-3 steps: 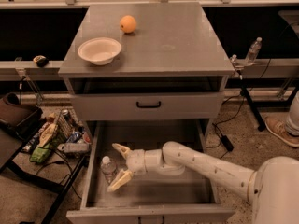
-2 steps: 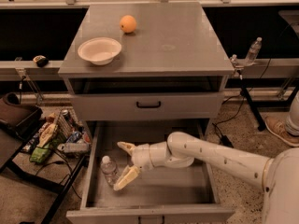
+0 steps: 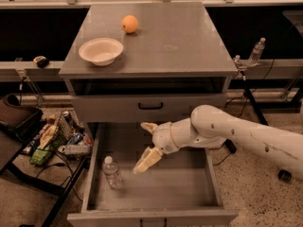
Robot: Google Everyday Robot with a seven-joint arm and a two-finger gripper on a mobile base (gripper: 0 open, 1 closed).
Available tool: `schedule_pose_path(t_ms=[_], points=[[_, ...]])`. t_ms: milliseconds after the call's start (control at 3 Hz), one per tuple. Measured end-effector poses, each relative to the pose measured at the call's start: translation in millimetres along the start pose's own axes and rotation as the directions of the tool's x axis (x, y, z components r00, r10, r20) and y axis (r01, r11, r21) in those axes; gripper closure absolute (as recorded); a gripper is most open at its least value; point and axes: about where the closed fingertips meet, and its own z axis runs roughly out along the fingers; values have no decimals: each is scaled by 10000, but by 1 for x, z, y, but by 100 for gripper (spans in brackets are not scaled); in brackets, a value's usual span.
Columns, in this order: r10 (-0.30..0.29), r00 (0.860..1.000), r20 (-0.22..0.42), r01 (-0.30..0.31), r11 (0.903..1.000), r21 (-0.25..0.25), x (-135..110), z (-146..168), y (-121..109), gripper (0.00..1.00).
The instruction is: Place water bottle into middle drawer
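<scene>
Water bottle (image 3: 111, 172): a clear plastic bottle with a white cap, standing upright on the drawer floor, close to the left wall and in the front half of the drawer.
Writing on the water bottle: a pale band runs around its body, but no print or brand can be read.
Middle drawer (image 3: 161, 189): a grey metal box, pulled far out below the counter, with tall side walls and a flat floor; the bottle is the only thing seen in it.
Pincer (image 3: 147, 143): spread wide and holding nothing, with one cream finger pointing up and back and the other down towards the drawer floor. It hangs over the middle of the drawer, to the right of the bottle and not touching it.
Arm (image 3: 236, 131): white, reaching in from the right over the drawer's right wall.
Upper drawer front (image 3: 150, 106): grey and closed, with a black curved handle.
Counter (image 3: 180, 37): a grey top.
Orange (image 3: 129, 23): on the counter, towards the back left.
Bowl (image 3: 101, 51): white, on the counter's left side, in front of the orange and apart from it.
Small bottle (image 3: 257, 50): clear, on the ledge to the right; its label cannot be read.
</scene>
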Motion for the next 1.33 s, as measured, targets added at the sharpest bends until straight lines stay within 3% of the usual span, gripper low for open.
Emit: schedule_pose_path(t_ms=[667,1000,1333], points=[[36,9996,-282,-38,10000,-64,3,2,-3,0],[-248,9888,-1473,326,9982,511,15,-35,-4,0],[-800,9427,-3239,1087,9915,715,8,-91,3,0]])
